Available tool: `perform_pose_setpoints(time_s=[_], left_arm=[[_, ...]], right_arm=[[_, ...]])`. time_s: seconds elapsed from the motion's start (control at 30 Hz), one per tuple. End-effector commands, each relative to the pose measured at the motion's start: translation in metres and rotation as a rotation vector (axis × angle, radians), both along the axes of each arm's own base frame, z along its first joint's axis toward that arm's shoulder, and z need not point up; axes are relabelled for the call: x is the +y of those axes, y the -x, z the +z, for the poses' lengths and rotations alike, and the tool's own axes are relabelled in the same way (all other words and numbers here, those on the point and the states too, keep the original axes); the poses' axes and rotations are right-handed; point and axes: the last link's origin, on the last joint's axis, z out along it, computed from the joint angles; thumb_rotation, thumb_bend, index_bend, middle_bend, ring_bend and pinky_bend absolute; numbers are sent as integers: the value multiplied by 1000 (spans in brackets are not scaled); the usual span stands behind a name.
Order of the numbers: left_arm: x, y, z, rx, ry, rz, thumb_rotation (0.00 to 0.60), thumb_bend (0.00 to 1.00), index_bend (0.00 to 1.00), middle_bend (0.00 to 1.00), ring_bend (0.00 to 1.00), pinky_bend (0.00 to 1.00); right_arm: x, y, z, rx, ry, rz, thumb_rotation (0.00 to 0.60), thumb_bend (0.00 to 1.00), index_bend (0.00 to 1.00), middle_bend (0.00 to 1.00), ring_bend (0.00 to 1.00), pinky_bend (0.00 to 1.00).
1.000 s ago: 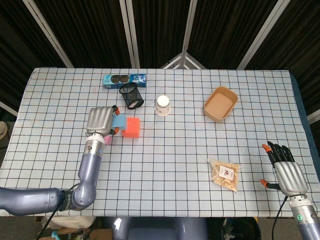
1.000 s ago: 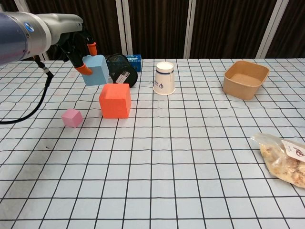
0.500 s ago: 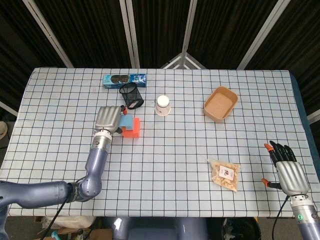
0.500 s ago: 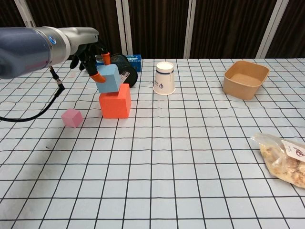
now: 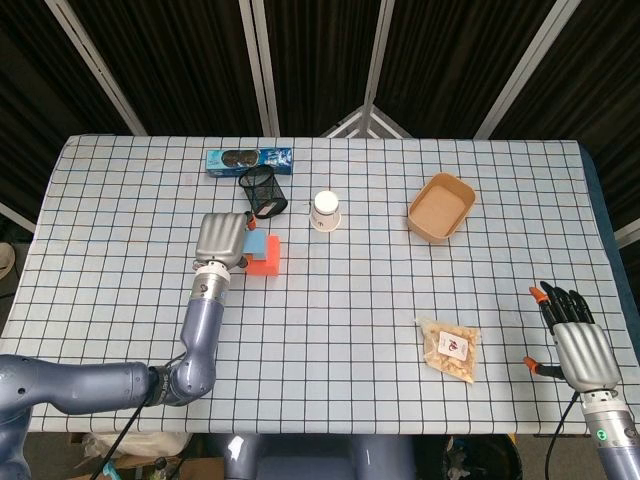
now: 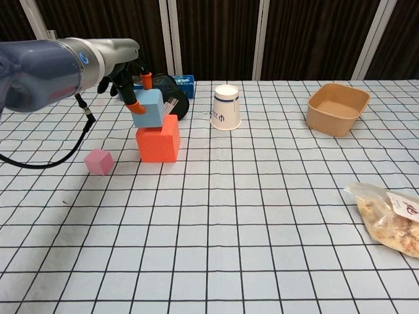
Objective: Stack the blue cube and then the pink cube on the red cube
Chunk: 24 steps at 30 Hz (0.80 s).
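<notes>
The red cube [image 6: 159, 140] stands on the checked cloth left of centre. The blue cube [image 6: 150, 109] sits tilted on the red cube's top, toward its left side, and my left hand [image 6: 128, 82] grips it between orange-tipped fingers [image 6: 135, 104]. From above, the left hand [image 5: 222, 238] covers only a small part of the blue cube [image 5: 255, 246], with the red cube [image 5: 269, 257] showing beside it. The pink cube [image 6: 99, 161] lies on the cloth to the left of the red cube, untouched. My right hand [image 5: 576, 337] hovers at the front right edge, fingers apart and holding nothing.
Behind the cubes are a black mesh cup [image 6: 171, 98] on its side, a blue box [image 6: 185, 84] and an upside-down paper cup [image 6: 226, 107]. A brown bowl [image 6: 337, 108] sits at the back right. A snack bag [image 6: 391, 219] lies front right.
My left hand carried the blue cube rightward and down from beside the red cube onto its top, then nearly stopped. The right hand barely shifted.
</notes>
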Motion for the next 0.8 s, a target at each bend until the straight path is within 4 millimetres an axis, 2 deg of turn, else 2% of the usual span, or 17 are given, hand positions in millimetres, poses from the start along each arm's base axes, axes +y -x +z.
perform_pose_setpoints(time_s=[0.03,0.8], left_arm=[[-1,-3,-1,20,-7,12,600,399,441,881,702,721],[1,-8,-8,27,-12,17,600,399,441,881,702,721]], right_arm=[[0,0,0,0,-1,0,600,94,0,42,21,2],[-1,1,-2,6,-7,-7,600,94,0,42,21,3]])
